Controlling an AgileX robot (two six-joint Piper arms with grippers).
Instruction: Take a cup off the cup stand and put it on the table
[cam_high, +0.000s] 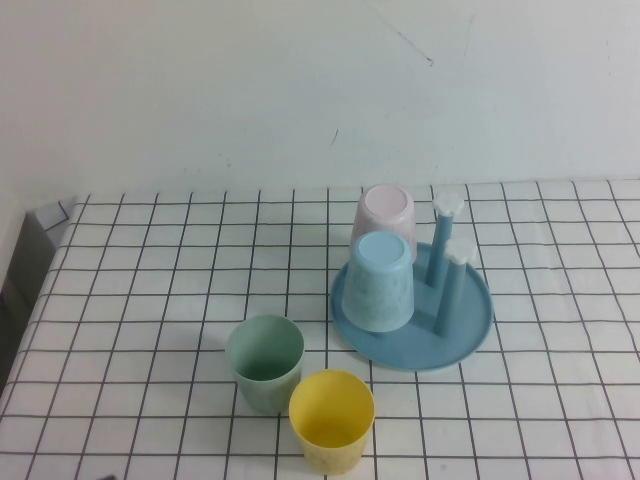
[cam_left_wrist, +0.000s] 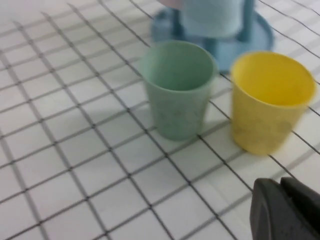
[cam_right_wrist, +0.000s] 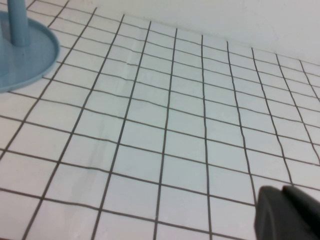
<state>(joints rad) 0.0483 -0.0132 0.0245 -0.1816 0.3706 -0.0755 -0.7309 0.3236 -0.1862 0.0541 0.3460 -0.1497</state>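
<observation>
The yellow cup stands upright on the table near the front edge, right of the pale green cup. It also shows in the left wrist view, with the green cup beside it. The blue cup stand sits behind them, holding an upturned light blue cup and an upturned pink cup. Only a sliver of my left arm shows in the high view. My left gripper is shut and empty, low over the cloth in front of the yellow cup. My right gripper is shut and empty, over bare cloth.
Two bare pegs with white caps stand at the stand's right side. The stand's rim shows in the right wrist view. A white wall runs along the back. The table's left edge drops off at the far left.
</observation>
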